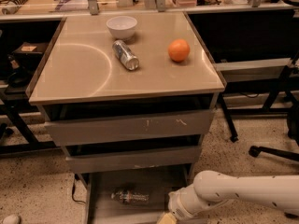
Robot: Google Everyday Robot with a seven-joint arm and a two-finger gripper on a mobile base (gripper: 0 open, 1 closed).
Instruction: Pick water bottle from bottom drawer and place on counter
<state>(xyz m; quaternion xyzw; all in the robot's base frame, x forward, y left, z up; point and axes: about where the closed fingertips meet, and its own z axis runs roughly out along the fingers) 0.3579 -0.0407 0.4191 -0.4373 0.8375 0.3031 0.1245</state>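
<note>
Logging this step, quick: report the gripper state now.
Gripper: cannot be told. It is low at the picture's bottom edge, over the bottom drawer, right of the water bottle and apart from it.

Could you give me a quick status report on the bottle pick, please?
Gripper low at front right of the open bottom drawer. Water bottle lying on its side on the drawer floor, untouched. Nothing between them.

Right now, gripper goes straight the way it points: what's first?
Probably the floor of the bottom drawer, just short of the water bottle; the gripper sits at the picture's lower edge, depth unclear.
</note>
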